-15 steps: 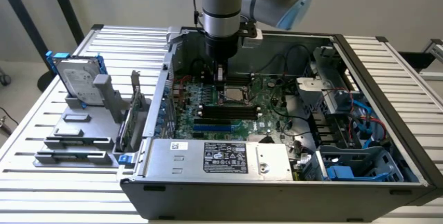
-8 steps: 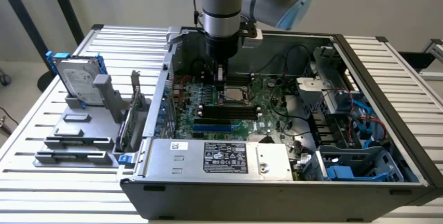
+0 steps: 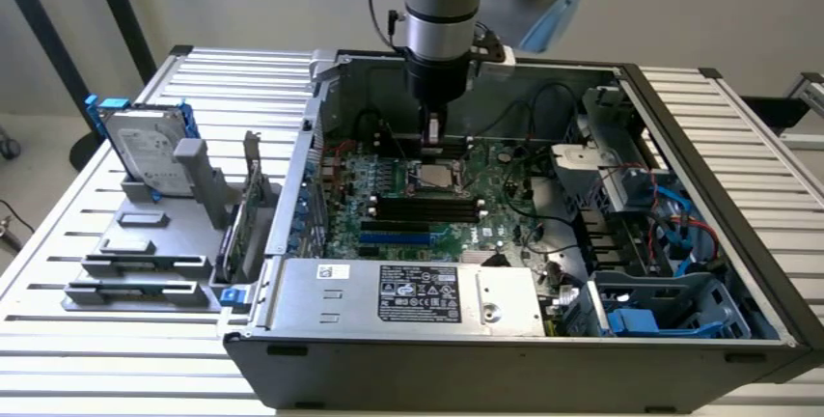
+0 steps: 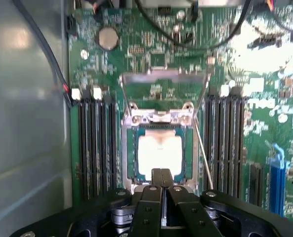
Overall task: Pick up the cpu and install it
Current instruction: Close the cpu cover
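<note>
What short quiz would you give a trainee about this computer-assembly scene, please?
1. True or false: the cpu lies in the socket on the motherboard.
2. Choose one: the gripper above the cpu's edge has its jaws A) wide open, B) shut, C) closed on a cable.
3. Fill the gap: the hard drive stands outside the computer case, on the exterior view's ____.

Key: 1 true; 2 B; 3 left.
</note>
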